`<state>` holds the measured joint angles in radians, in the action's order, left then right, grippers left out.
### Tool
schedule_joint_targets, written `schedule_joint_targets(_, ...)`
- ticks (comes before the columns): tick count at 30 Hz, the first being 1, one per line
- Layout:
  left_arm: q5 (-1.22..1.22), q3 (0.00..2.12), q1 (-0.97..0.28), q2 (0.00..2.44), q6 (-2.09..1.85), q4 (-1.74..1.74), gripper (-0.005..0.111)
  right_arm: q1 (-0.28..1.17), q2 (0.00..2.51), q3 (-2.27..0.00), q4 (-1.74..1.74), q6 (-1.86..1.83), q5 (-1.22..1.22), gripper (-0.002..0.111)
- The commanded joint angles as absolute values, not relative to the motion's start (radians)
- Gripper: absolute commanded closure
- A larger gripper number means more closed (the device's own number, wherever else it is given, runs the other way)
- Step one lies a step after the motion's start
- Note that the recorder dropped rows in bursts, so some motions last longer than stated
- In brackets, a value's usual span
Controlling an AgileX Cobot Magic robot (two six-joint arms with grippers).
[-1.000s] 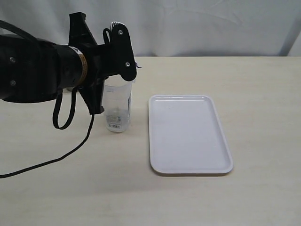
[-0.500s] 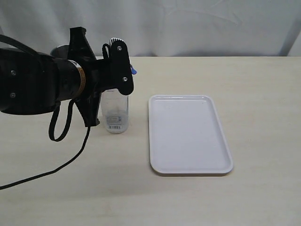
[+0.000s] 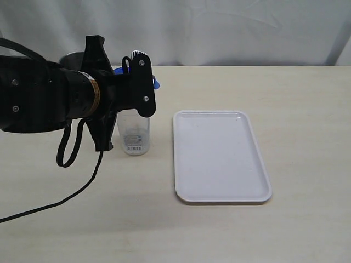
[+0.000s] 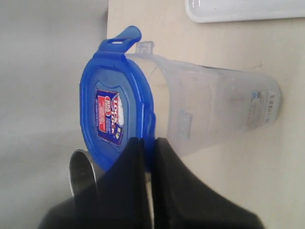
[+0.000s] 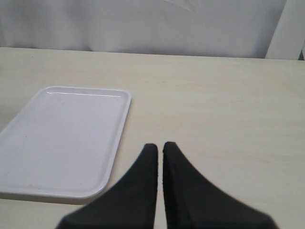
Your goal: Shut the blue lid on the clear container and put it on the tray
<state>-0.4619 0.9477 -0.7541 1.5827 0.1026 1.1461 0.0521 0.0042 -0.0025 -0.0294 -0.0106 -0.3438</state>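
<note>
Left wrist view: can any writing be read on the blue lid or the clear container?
Sticker on the blue lid: white lettering on red and blue, too blurred to read.
White label on the clear container: a barcode and fine print, too small to read.
No other text shows.

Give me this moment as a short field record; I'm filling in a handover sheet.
lid: blue lid sits on top of the clear container, one flap sticking out
container: upright on the table, beside the tray, not on it
tray: holds nothing
left gripper: pinched on the lid's edge
right gripper: shut, holding nothing
other: grey metal cup behind the container
</note>
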Motion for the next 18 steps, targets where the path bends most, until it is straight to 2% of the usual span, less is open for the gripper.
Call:
schedule_joint_targets(1,-0.454,0.941,-0.756,1.577,0.102,1.130,0.107,0.049,0.000,0.000,-0.030,-0.007,-0.342,0.104)
schedule_joint_targets(18,-0.467,0.941,-0.756,1.573,0.102,1.110,0.106,0.049,0.000,0.000,-0.030,-0.007,-0.342,0.104)
